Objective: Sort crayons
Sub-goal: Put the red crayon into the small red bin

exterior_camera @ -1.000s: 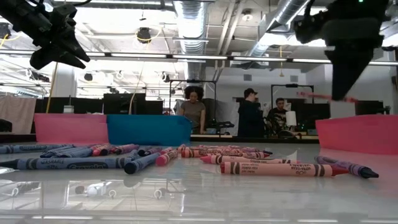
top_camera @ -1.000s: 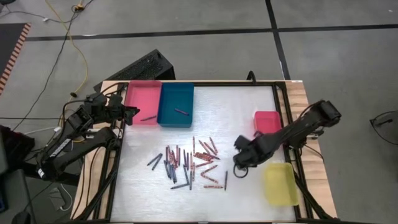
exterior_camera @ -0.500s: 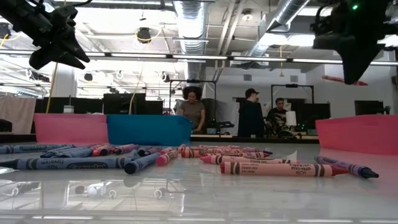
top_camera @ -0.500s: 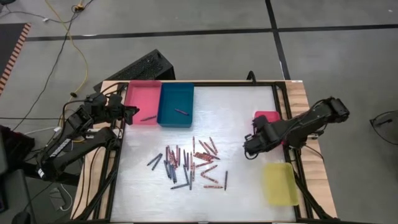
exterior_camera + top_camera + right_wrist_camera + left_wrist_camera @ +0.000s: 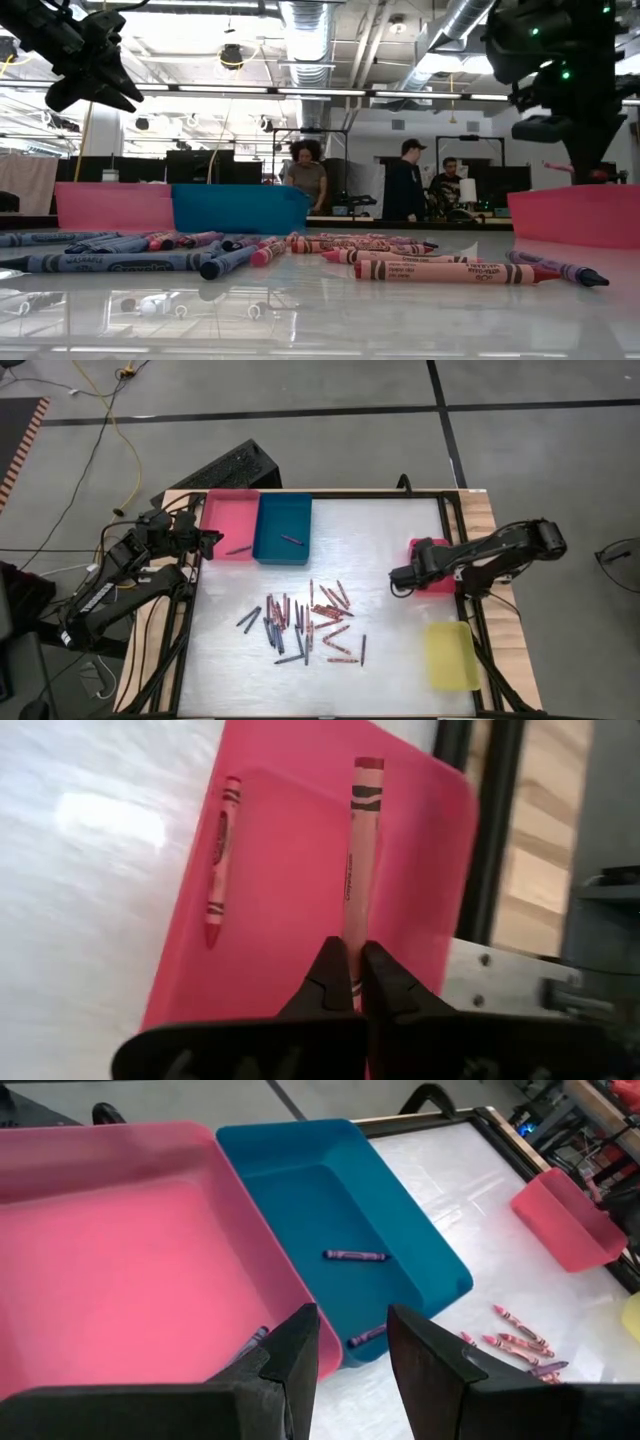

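Right end effector [image 5: 352,982] now over red tray [image 5: 290,910], one crayon [image 5: 358,860] gripped, one [image 5: 219,860] inside

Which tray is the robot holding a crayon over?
The red tray at the table's right edge. The right gripper pinches a red crayon above it; another red crayon lies inside. The blue and yellow trays have no gripper above them.

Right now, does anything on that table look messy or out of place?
Only the heap of loose crayons scattered mid-table, pointing every way, unsorted. The trays sit straight: the red tray holds one crayon, and the right gripper carries another crayon above it.
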`<state>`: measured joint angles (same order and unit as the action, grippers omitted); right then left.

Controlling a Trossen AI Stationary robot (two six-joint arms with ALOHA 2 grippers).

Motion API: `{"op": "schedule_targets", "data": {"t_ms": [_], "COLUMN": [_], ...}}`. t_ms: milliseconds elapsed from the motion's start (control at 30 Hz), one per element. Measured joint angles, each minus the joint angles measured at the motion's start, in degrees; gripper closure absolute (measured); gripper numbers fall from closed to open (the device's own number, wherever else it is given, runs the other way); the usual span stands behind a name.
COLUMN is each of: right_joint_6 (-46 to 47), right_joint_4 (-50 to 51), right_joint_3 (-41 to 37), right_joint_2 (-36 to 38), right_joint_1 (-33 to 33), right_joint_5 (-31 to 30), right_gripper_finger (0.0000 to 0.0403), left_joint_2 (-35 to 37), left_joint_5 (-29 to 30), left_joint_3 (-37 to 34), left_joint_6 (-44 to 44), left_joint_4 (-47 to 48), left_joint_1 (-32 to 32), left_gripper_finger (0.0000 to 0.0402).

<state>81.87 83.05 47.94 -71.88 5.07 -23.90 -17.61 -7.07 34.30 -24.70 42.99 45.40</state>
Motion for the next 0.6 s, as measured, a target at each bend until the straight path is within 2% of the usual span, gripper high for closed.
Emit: {"op": "schedule_targets", "data": {"t_ms": [267,600], "right_joint_6": [-8.97,-17.72], "right_joint_4": [-9.94,-20.96], "right_joint_3": [-6.36,-10.68], "right_joint_2": [4.18,4.0], "right_joint_1": [-8.61,-15.19], "right_joint_5": [0.0,1.49], "right_gripper_finger": [0.0401,0.0401], "left_joint_2": [-0.02,-0.02], "left_joint_5": [1.09,1.07], "left_joint_3": [0.0,0.0], "left_joint_6": [0.03,0.03], "left_joint_4": [0.05,0.09], "left_joint_1": [0.0,0.0], "left_gripper_finger": [0.0291,0.0291]}}
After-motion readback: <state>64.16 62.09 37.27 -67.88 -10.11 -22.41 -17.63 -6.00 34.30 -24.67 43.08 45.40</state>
